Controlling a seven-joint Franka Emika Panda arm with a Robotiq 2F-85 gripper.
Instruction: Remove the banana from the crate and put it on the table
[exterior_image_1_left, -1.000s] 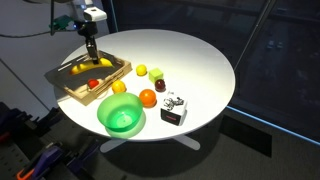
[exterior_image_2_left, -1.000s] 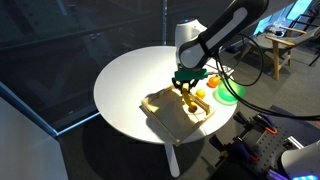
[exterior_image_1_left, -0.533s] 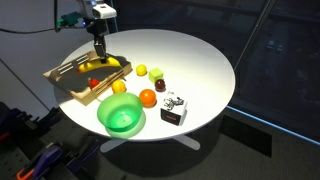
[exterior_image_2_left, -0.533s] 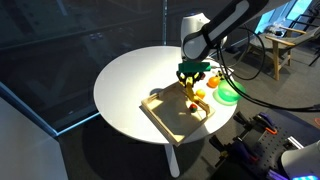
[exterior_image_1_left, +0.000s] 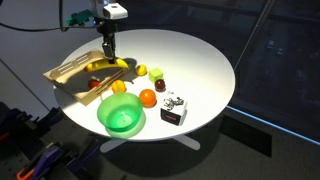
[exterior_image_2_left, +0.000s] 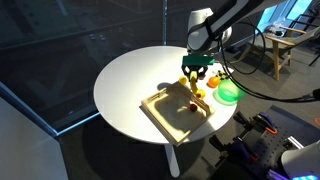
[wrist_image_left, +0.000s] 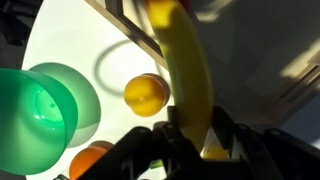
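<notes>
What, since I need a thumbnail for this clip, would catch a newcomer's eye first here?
The bright yellow banana fills the wrist view, with its middle clamped in the gripper. In an exterior view, the arm reaches down to the wooden crate at one side of the round white table. The vivid green bowl sits at the table's near edge beside an orange.
</notes>
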